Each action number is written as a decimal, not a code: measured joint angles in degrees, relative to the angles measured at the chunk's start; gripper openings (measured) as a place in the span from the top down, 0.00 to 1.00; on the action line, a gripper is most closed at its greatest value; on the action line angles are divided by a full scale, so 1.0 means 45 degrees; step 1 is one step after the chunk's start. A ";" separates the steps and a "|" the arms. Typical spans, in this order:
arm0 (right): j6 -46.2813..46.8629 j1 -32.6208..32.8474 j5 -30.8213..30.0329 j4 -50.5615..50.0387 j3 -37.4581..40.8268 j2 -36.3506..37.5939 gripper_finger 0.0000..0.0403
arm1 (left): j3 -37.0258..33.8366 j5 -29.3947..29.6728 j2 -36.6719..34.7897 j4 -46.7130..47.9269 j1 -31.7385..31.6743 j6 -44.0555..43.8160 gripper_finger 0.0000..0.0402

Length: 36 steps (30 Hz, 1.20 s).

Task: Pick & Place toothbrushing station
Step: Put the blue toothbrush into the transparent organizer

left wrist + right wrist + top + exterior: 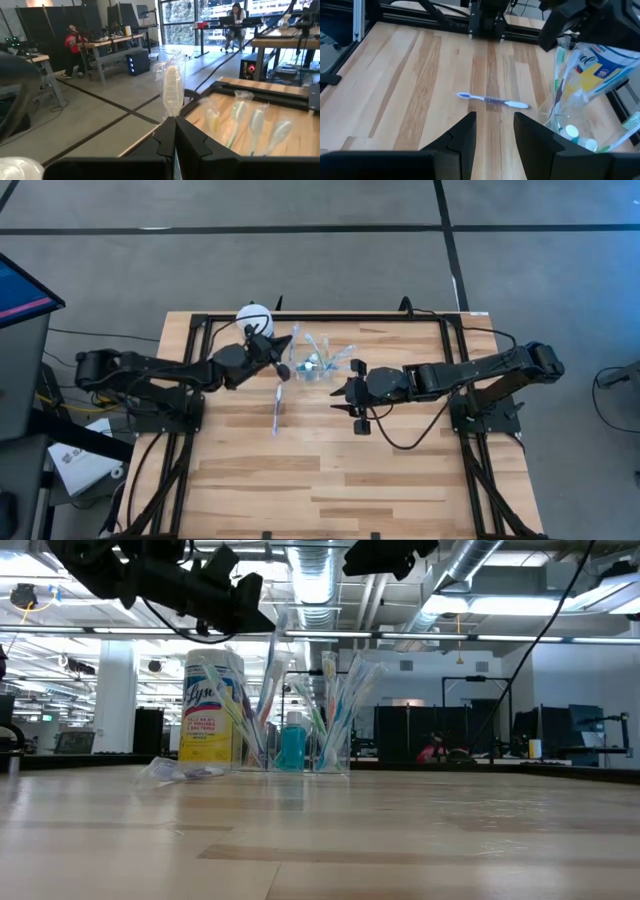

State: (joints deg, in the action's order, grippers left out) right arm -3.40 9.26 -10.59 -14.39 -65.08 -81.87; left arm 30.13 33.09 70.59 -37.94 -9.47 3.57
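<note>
A clear plastic cup [318, 366] stands far of the table's middle. It holds several wrapped toothbrushes [335, 705] and a small blue tube [291, 748]. My left gripper [279, 360] hangs just left of the cup, shut on a wrapped toothbrush [172, 90]. Another toothbrush [492, 101] lies flat on the wood, nearer than the cup. My right gripper [492, 131] hovers open to the right of the cup, above the table, with nothing between its fingers. My left gripper pinches the wrapped toothbrush between its two shut fingers, just below the head [173, 114]. The head end, in its clear wrapper, stands out past the fingertips. The brush is lifted clear of the table, and the fingers hide its handle.
A yellow canister with a white lid [254, 316] stands at the far edge behind my left gripper. A black metal frame [330, 316] runs around the table's far and side edges. Bare wood spreads toward the near edge.
</note>
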 joint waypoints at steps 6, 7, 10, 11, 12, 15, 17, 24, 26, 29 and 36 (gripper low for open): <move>0.0000 0.0000 0.0000 0.0072 0.0000 0.0000 0.70 | 0.0000 0.0004 0.0436 -0.0116 -0.0026 -0.0224 1.00; 0.0000 0.0000 0.0000 0.0070 0.0000 0.0000 0.70 | 0.0000 0.0003 0.0556 -0.0169 -0.0064 -0.0229 1.00; 0.0057 0.0000 0.0002 0.0065 0.0000 0.0000 0.70 | 0.0000 0.0009 0.0894 -0.0240 -0.0100 -0.0286 1.00; 0.0058 0.0000 0.0002 0.0063 0.0000 0.0000 0.70 | 0.0000 0.0009 0.1019 -0.0233 -0.0146 -0.0339 1.00; 0.0053 0.0000 0.0000 0.0063 0.0000 0.0000 0.70 | 0.0000 0.0003 0.1136 -0.0237 -0.0181 -0.0470 1.00; 0.0058 0.0000 0.0000 0.0068 0.0000 0.0000 0.70 | 0.0000 0.0010 0.1527 -0.0348 -0.0288 -0.0575 1.00; 0.0053 0.0000 0.0000 0.0063 0.0000 0.0000 0.70 | 0.0000 0.0011 0.1783 -0.0400 -0.0356 -0.0658 1.00; 0.0000 0.0000 0.0000 0.0063 0.0000 0.0000 0.70 | 0.0000 0.0007 0.2566 -0.0778 -0.0500 -0.0895 1.00; 0.0000 0.0000 0.0000 0.0059 0.0000 0.0000 0.70 | 0.0000 -0.0023 0.2741 -0.0762 -0.0500 -0.0903 1.00; 0.0000 0.0000 0.0000 0.0061 0.0000 0.0000 0.70 | 0.0000 -0.0020 0.2891 -0.0799 -0.0500 -0.0922 1.00; -0.0005 0.0000 0.0000 0.0063 0.0000 0.0000 0.70 | 0.0000 -0.0023 0.3017 -0.0913 -0.0500 -0.1248 1.00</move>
State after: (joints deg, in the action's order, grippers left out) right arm -3.42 9.26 -10.59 -14.11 -65.08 -81.87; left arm 30.13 32.98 84.16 -42.05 -11.73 -2.04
